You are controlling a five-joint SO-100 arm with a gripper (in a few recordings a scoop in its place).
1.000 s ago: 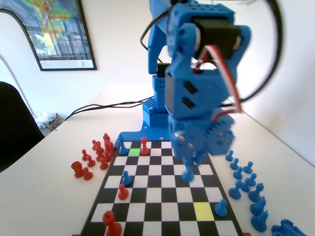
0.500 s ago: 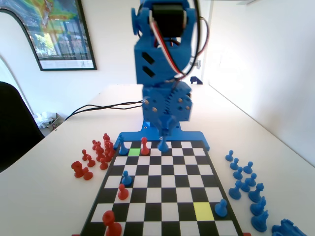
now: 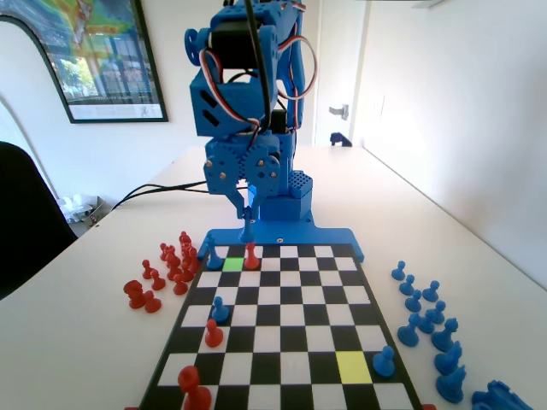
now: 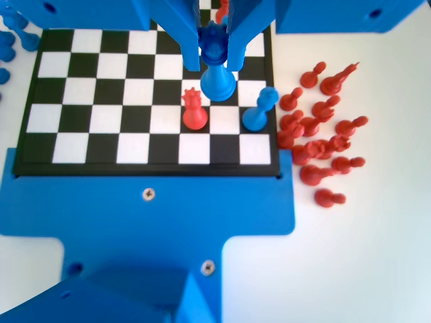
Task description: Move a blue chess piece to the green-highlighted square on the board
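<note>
Bright blue printed arm (image 3: pixel 244 102) with black servos, red-white-black cables, geared wrist above the fingers (image 4: pixel 190 40), silver-screwed base.

Pretty bright daylight all round, and the white tabletop (image 3: pixel 479 222) nearly blows out toward 3 o'clock in the fixed view. Shadows under the small red plastic chess pieces (image 4: pixel 322 145) are soft. Wrist view is sharp mid-frame; its top-edge blue parts go blurry.

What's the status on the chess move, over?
Gripper shut on the blue chess piece, held above the board. Green-highlighted square bare. Red piece stands right beside it.
</note>
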